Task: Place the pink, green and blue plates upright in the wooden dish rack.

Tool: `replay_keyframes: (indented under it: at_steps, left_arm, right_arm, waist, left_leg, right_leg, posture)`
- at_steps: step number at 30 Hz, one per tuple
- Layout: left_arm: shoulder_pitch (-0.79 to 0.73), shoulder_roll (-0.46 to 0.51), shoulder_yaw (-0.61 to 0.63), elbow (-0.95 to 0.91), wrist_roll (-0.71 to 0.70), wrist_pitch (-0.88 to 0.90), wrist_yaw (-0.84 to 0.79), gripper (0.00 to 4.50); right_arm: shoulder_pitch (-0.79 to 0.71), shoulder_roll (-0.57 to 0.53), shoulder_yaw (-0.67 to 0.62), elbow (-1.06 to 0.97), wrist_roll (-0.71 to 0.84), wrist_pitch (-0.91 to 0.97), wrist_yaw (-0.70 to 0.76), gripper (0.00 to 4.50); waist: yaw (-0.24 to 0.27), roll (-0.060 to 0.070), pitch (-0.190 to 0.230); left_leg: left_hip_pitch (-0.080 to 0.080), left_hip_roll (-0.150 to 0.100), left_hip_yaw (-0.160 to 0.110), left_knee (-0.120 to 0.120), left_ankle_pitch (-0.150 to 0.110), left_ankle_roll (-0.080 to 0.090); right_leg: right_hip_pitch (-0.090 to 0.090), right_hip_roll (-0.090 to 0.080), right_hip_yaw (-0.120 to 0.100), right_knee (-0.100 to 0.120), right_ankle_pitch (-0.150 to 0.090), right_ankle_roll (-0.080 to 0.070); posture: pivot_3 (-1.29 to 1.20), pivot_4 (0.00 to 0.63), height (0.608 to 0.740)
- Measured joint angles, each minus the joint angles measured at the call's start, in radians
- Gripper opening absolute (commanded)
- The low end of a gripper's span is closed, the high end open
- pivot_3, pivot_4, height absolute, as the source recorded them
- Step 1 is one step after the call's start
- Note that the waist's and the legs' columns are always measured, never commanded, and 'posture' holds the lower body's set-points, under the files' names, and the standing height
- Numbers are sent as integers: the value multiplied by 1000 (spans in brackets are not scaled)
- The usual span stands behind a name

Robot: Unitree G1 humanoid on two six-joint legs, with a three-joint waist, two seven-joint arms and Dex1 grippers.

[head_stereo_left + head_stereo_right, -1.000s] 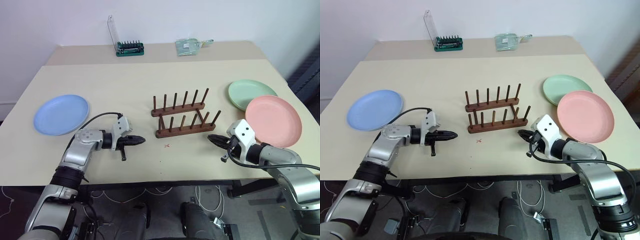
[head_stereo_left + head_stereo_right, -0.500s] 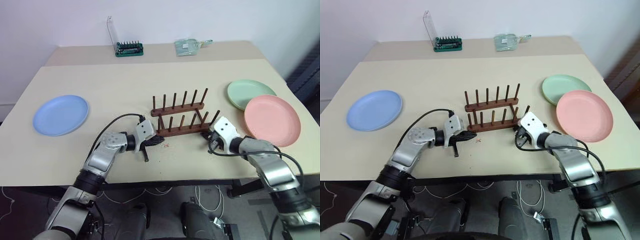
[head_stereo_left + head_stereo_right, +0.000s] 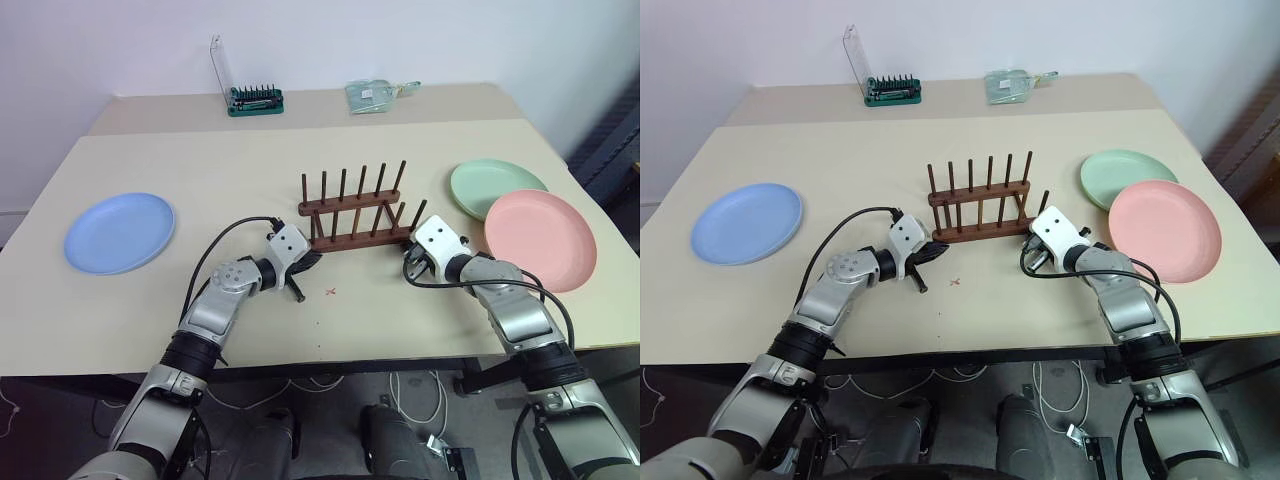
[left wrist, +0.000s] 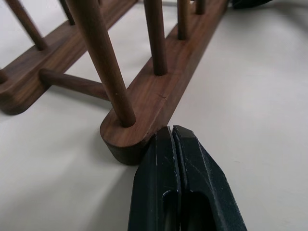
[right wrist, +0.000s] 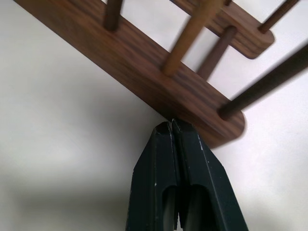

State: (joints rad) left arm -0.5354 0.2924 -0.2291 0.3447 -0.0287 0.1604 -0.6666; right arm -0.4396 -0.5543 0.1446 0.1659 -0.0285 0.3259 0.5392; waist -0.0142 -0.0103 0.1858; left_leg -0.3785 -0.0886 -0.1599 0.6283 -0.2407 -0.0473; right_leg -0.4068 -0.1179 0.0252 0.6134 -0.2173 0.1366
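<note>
While pressed against the near rail of the wooden dish rack (image 3: 352, 213) from both ends, fingers of both grippers together, nothing clamped. Left gripper (image 4: 171, 131) with tips at the rail's rounded left end, touching or just short of it, seen up close from the left wrist. Right gripper (image 5: 172, 124) with tips against the side of the same rail near its right end, seen from the right wrist. Rack at mid-table (image 3: 200, 150), empty of plates, pegs upright in two rows. Blue plate (image 3: 120, 232) flat on the table, well apart on the robot's left. Green plate (image 3: 495, 188) flat on the right side, pink plate (image 3: 540, 240) just in front of it and overlapping its near edge. All three plates lying down, none in the rack. Farther back, on the table's raised rear strip, a green tool holder (image 3: 255, 99) with small spikes and a clear plastic packet (image 3: 375, 94) beside it, apart from everything else.
</note>
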Motion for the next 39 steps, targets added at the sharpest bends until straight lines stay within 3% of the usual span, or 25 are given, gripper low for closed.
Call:
replay_keyframes:
  at_steps: [9, 13, 16, 23, 29, 37, 39]
  left_arm:
    - [-39, -2, 11, 77, 12, -38, 61, 3]
    - [-38, 0, 12, 75, 12, -39, 59, 3]
    - [-8, 15, 17, 28, 0, -32, 26, 0]
    - [81, 21, 12, -142, -111, 38, -149, 0]
    - [81, 38, -53, -254, -166, 78, -320, 0]
    - [65, 20, -68, -287, -180, 86, -335, 0]
    - [66, 20, -68, -287, -179, 91, -332, 0]
  right_arm:
    - [23, 2, -10, -15, -10, -19, -9, 27]
    - [102, -41, -38, -147, -15, -8, -5, 27]
    - [182, -100, -110, -287, 16, 34, 28, 822]
    - [367, -206, -314, -548, 80, 175, 74, 4329]
    - [476, -238, -394, -559, 29, 234, 18, 4329]
    - [507, -223, -358, -489, -61, 267, -79, 4329]
    - [500, -218, -345, -485, -70, 266, -89, 3816]
  waist:
    - [-3, 0, 0]
    - [-1, 0, 0]
    - [-2, 0, 0]
    - [5, 0, 1]
    - [4, 0, 1]
    - [4, 0, 1]
    - [4, 0, 1]
  left_leg:
    - [1, 0, 1, -1, 0, 0]
    - [1, 0, 1, -1, 0, 0]
    - [1, 0, 1, -2, 0, 0]
    - [-5, 0, 0, 1, -1, 1]
    - [-6, 0, 1, 1, -1, 2]
    - [-6, 0, 1, 1, -1, 2]
    - [-6, 0, 1, 1, -1, 2]
  right_leg:
    - [1, 0, 0, 0, 0, 0]
    - [1, 0, 0, 0, 0, 1]
    - [0, 0, 1, 0, -1, 2]
    - [-2, -1, 0, -1, -2, 2]
    - [-3, -1, 0, -2, -2, 2]
    - [-3, -1, 0, -2, -2, 2]
    - [-3, -1, 0, -2, -2, 2]
  posture:
    - [0, 150, 740]
    - [0, 150, 740]
    - [0, 150, 740]
    - [0, 150, 740]
    - [0, 150, 740]
    - [0, 150, 740]
    - [0, 150, 740]
